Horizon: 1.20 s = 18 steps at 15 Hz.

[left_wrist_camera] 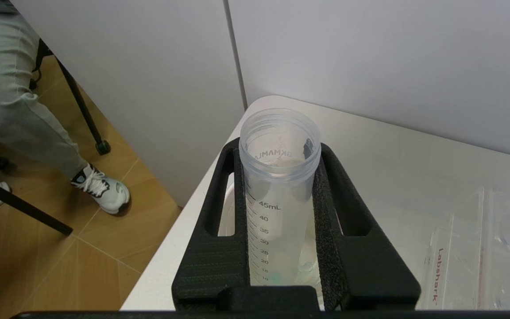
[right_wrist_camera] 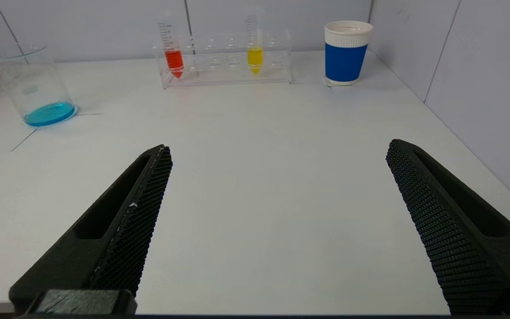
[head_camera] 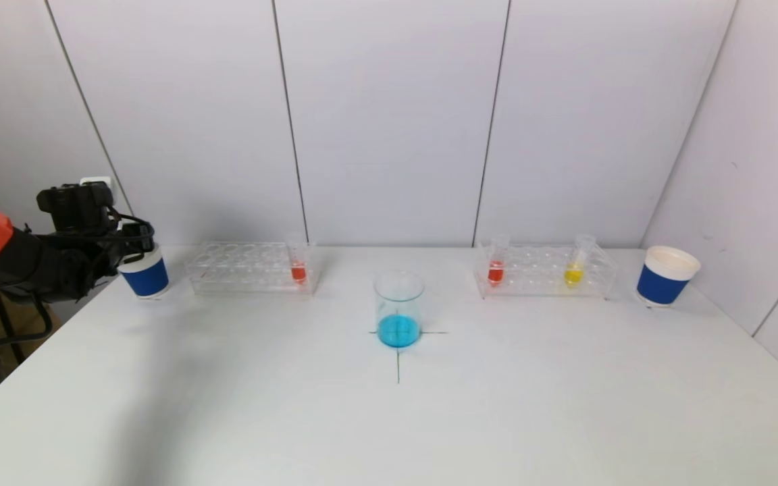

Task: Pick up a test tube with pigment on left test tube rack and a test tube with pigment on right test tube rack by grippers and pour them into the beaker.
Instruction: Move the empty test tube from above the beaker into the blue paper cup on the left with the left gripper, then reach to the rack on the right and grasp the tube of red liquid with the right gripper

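Beaker [head_camera: 398, 309] w/ blue liquid at centre, red tube [head_camera: 298, 260] left rack [head_camera: 250, 268], red [head_camera: 496, 262] + yellow [head_camera: 575, 262] tubes right rack [head_camera: 546, 271]

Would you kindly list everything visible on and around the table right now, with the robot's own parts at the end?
Table: one, white, before the robot.
Beaker: one, clear with blue liquid, table centre on a drawn cross.
Left rack: one, clear, left of the beaker, holding one red tube.
Right rack: one, clear, right of the beaker, holding one red-orange tube and one yellow tube.
Paper cups: two, blue and white, left cup and right cup at the table's far ends.
Emptied tube: one, clear, over the left cup.
Person's leg: grey trousers, white shoe, on the floor at left.
Left gripper: black, shut on the emptied tube.
Right gripper: black, open, over bare table.
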Motion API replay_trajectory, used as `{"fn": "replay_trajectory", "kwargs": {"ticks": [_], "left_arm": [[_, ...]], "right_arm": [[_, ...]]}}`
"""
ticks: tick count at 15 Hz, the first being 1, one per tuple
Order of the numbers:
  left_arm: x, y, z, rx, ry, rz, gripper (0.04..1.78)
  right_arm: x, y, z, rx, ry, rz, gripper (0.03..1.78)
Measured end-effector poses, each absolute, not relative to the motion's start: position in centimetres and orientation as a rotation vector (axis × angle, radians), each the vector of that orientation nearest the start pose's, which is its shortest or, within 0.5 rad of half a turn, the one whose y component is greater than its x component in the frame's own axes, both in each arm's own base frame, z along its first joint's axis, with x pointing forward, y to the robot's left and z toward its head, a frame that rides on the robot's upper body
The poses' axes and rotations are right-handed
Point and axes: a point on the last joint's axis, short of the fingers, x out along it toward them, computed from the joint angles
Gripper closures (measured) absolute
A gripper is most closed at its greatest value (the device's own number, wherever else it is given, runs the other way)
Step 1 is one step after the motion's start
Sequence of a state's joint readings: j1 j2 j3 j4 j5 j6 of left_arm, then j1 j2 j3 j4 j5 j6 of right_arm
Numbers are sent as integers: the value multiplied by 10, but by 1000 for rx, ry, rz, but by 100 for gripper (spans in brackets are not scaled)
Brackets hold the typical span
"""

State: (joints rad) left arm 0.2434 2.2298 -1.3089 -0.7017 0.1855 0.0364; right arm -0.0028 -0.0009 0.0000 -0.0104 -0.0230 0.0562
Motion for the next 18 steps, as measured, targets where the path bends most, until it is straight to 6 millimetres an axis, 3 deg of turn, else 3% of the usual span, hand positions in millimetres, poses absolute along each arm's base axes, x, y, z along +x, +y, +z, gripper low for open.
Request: {"fn": "replay_trajectory", "kwargs": {"ticks": [4, 6, 13, 16, 18], "left_arm": [[434, 112, 119, 28, 235, 423, 136], [434, 113, 118, 28, 242, 425, 125], [436, 115, 117, 27, 238, 427, 27], [435, 115, 118, 27, 237, 428, 7], [434, 115, 122, 28, 228, 428, 5]], "right_arm": [[-23, 0, 77, 57, -12, -25, 5], [-23, 0, 77, 56, -12, -25, 5], [-23, 0, 77, 56, -12, -25, 5], [-23, 0, 77, 56, -12, -25, 5], [-23, 0, 77, 56, -12, -25, 5]]}}
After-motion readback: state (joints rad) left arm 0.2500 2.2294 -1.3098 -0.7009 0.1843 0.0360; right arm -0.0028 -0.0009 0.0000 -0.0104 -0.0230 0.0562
